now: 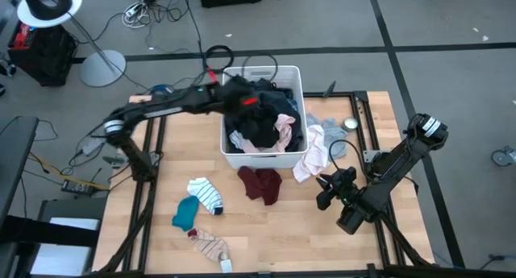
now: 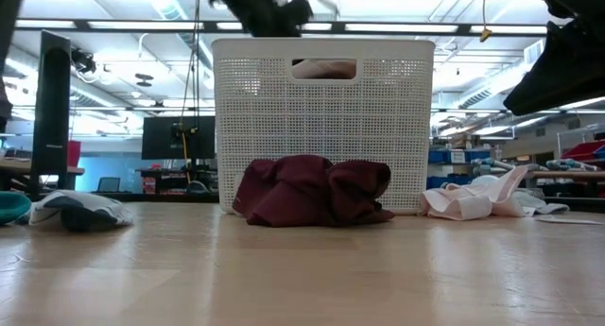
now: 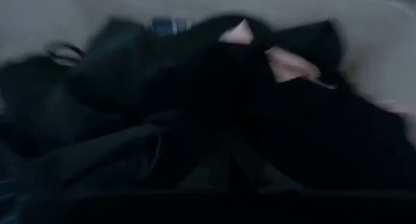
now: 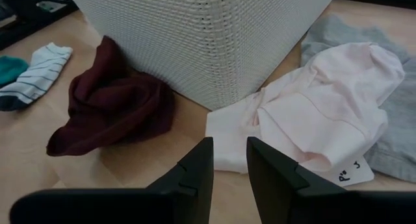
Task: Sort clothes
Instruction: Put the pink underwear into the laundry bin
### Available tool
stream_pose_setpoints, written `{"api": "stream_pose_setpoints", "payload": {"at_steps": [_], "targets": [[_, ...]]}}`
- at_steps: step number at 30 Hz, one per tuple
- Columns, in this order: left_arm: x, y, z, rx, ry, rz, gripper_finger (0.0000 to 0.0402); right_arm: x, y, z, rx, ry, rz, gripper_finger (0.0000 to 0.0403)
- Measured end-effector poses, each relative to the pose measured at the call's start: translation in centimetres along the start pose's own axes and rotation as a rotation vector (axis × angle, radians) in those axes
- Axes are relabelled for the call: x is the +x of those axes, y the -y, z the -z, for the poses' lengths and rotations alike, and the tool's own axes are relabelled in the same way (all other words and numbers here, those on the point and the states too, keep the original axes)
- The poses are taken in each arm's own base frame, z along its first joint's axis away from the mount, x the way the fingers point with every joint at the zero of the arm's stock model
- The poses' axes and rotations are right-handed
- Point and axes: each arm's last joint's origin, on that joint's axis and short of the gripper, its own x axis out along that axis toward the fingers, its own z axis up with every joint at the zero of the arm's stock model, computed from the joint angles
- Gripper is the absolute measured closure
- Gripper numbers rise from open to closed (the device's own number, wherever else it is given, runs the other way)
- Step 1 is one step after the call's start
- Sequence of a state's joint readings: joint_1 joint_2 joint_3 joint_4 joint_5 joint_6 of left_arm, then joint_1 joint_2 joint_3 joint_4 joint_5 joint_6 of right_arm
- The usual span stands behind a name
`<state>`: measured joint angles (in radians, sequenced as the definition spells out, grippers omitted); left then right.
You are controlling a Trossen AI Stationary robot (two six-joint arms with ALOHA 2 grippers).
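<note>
A white slotted basket (image 1: 284,78) stands at the table's middle, full of dark clothes (image 1: 260,121) with a pink piece (image 1: 284,126) among them. My left gripper (image 1: 242,101) reaches over the basket from the left, above the dark clothes (image 3: 195,120). A maroon garment (image 1: 260,184) lies on the table by the basket's near wall. A pale pink garment (image 1: 310,153) and a grey one (image 1: 334,137) lie to the basket's right. My right gripper (image 4: 229,165) is narrowly open and empty, above the table near the pink garment (image 4: 312,113).
A white striped sock (image 1: 207,193), a teal sock (image 1: 185,213) and a beige striped sock (image 1: 211,246) lie on the near left of the table. A small round object (image 1: 351,123) sits at the far right. Bare wood shows between the socks and the maroon garment (image 2: 312,189).
</note>
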<state>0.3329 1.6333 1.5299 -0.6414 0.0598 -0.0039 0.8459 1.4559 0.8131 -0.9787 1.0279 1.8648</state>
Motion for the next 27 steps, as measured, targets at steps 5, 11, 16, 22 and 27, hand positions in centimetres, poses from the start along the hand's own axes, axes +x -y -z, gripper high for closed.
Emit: {"api": "stream_pose_setpoints", "payload": {"at_steps": [5, 11, 16, 22, 27], "targets": [[6.7, -2.2, 1.9, -0.050, -0.145, 0.032, 0.0401, 0.0, 0.0, 0.0, -0.003, 0.000, 0.001, 0.0312], [11.6, -3.7, 4.2, -0.098, -0.256, 0.086, 0.0401, 0.0, 0.1, 0.0, -0.015, 0.001, 0.003, 0.0313], [12.6, -3.9, 4.6, -0.105, -0.263, 0.102, 0.0401, 0.0, 0.1, 0.0, -0.020, 0.001, 0.005, 0.0313], [10.0, -3.7, 3.2, -0.090, -0.182, 0.087, 0.0401, 0.0, 0.1, 0.0, -0.020, 0.001, 0.005, 0.0314], [5.0, -3.1, 1.3, -0.072, -0.081, 0.078, 0.0401, 0.0, 0.1, 0.0, -0.019, 0.001, 0.005, 0.0315]]}}
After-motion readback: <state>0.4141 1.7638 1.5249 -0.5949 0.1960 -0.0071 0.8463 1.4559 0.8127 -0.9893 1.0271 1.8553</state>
